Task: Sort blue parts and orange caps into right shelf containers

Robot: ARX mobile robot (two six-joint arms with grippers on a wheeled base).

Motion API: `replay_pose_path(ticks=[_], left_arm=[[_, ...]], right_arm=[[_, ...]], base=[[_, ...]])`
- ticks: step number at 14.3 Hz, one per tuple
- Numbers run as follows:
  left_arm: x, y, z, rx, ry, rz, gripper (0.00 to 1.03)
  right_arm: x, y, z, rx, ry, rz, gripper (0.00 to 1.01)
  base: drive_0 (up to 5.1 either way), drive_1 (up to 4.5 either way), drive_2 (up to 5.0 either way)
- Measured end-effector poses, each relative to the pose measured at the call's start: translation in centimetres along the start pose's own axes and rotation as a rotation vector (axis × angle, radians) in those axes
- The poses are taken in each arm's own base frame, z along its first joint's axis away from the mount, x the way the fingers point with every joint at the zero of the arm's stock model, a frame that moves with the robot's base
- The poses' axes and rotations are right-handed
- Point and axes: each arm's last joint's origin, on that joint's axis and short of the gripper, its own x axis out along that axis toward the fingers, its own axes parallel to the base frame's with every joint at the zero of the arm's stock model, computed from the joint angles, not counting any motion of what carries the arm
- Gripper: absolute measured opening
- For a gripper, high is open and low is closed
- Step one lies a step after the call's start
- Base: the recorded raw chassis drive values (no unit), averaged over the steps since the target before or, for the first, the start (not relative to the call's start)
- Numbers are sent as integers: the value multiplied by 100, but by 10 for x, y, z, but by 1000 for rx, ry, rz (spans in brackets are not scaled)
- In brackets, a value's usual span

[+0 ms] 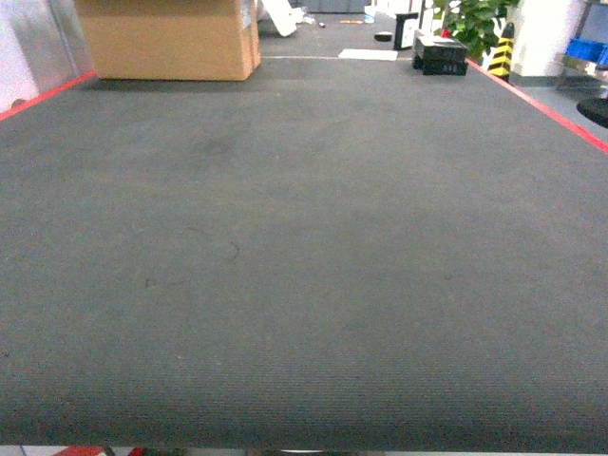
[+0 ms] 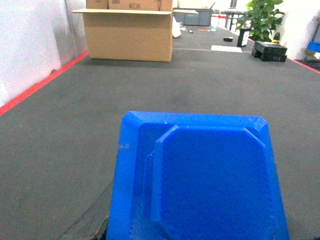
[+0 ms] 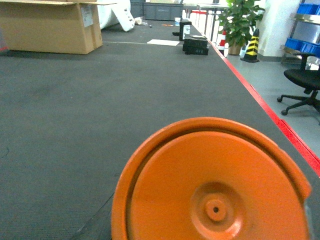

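Note:
A blue part (image 2: 200, 180), a boxy block with bevelled corners, fills the lower half of the left wrist view. It hangs above the grey carpet close to the camera and hides the left gripper's fingers. In the right wrist view an orange cap (image 3: 212, 185) is seen end-on, with a round face and a small centre hole. It is held off the floor and covers the right gripper's fingers. Blue containers (image 3: 305, 10) sit on a metal shelf at the far right, beyond the red line. Neither gripper appears in the head view.
Grey carpet (image 1: 304, 266) edged with red tape (image 1: 541, 100) stretches ahead. A large cardboard box (image 1: 171, 38) stands at the far left. Black boxes (image 1: 439, 54), a potted plant (image 1: 470, 19) and a yellow-black post (image 1: 501, 52) are at the far right. An office chair (image 3: 302, 85) stands outside the line.

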Motion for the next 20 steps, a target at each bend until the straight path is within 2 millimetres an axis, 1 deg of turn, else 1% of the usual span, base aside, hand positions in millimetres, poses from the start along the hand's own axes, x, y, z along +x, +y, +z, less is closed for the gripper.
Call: replay_pose_path(ticks=[1, 2, 3, 4, 5, 8, 15, 18, 19, 20], left_arm=[[-3, 3, -4, 0, 14, -12, 44], [-7, 11, -8, -1, 18, -1, 44], [-9, 13, -9, -3, 12, 21, 44], [-12, 12, -9, -3, 3, -3, 44], [-15, 11, -10, -3, 1, -4, 44], [-21, 11, -18, -3, -2, -5, 44], [-32, 11, -17, -3, -15, -5, 44], [-36, 11, -18, -3, -3, -6, 44], [-43, 11, -24, -3, 44, -9, 44], [-46, 11, -17, -3, -23, -4, 44]], right_arm=[[-4, -2, -2, 0, 5, -2, 45], [-8, -4, -4, 0, 5, 1, 45], [-11, -8, -6, 5, -35, 16, 45], [-14, -15, -12, 5, 2, -1, 45], [-16, -17, -12, 5, 4, -12, 45], [-24, -16, -8, 6, -18, 2, 45], [-38, -16, -6, 5, -27, 2, 45], [-43, -16, -7, 6, -25, 2, 45], [-44, -16, -7, 5, -24, 2, 45], [-46, -16, -9, 8, -6, 2, 45]], base=[[0, 0, 0], [0, 0, 0], [0, 0, 0], [0, 0, 0], [0, 0, 0], [0, 0, 0], [0, 0, 0], [0, 0, 0], [0, 0, 0], [0, 0, 0]])
